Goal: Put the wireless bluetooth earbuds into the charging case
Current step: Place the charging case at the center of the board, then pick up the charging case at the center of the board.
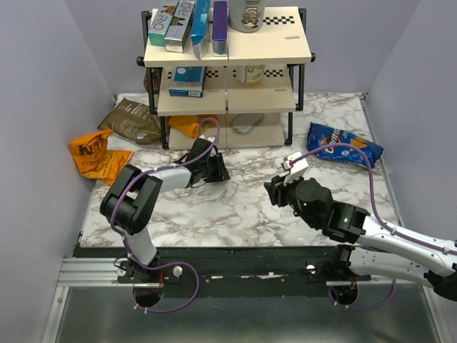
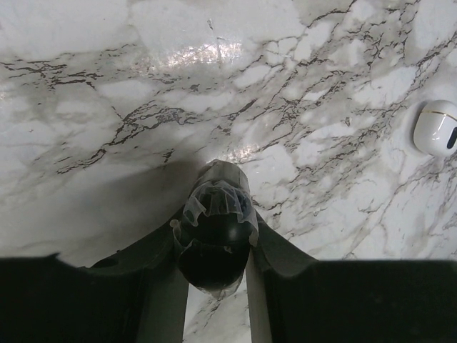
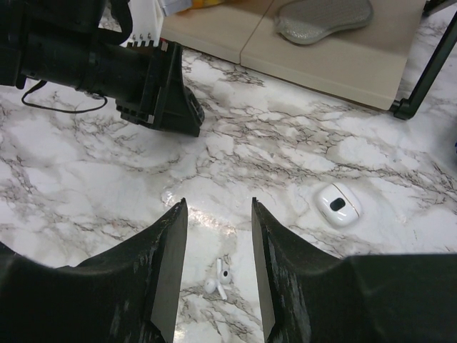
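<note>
- Top view: the left arm reached out low over the table (image 1: pixel 235 221), and the left gripper (image 1: pixel 216 170) pointed right, near the foot of the shelf (image 1: pixel 228 53). The right arm stretched in from the near right, and the right gripper (image 1: pixel 277 191) pointed left and far, apart from the left one. Neither the buds nor the case could be made out here.
- Left wrist view: the fingertips stood close together over bare marble, with a dark rounded lump under clear film between the fingers. I could not tell whether they were clenched on anything. The case (image 2: pixel 435 127), white with a dark oval mark, lay closed on the table, well off to the right of the tips.
- Right wrist view: the fingers were spread and released, holding nothing. The buds (image 3: pixel 218 279), white and stemmed, lay together on the marble under the gap. The case lay farther off, to the right of the right finger.
</note>
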### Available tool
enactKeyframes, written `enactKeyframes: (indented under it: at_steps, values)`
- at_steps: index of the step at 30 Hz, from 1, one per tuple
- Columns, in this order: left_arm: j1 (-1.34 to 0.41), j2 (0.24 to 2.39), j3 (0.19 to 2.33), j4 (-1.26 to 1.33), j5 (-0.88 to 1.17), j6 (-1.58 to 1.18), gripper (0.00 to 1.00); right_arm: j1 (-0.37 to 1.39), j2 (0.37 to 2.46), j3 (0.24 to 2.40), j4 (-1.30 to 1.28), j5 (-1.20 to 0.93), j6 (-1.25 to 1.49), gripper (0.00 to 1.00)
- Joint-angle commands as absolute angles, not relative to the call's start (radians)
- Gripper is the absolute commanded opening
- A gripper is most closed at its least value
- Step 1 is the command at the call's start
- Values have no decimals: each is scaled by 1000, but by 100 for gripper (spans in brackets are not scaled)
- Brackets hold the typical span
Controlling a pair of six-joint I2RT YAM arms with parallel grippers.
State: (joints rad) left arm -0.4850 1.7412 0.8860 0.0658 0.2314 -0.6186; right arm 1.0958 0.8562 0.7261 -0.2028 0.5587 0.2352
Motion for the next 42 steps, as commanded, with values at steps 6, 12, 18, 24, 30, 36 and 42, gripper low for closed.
enactKeyframes:
  at_steps: [6, 12, 18, 24, 30, 36, 42]
  values:
    - [-466, 1736, 876, 2, 239, -595, 53, 1095, 851, 716, -179, 557, 249, 50]
    - [-440, 1661, 876, -93, 210, -561, 56, 1097, 845, 716, -181, 564, 247, 50]
    - [-407, 1510, 859, -222, 141, -528, 57, 1097, 851, 721, -181, 574, 250, 50]
    - [-452, 1289, 805, -264, -17, -529, 69, 1095, 893, 718, -178, 647, 291, 58]
    - [-491, 1126, 641, -86, -131, -814, 99, 1091, 939, 729, -181, 661, 354, 82]
    - [-494, 1072, 604, -23, -34, -940, 99, 1083, 960, 765, -225, 669, 408, 85]
    - [-485, 1011, 464, 248, 210, -939, 99, 1081, 930, 802, -301, 707, 446, 88]
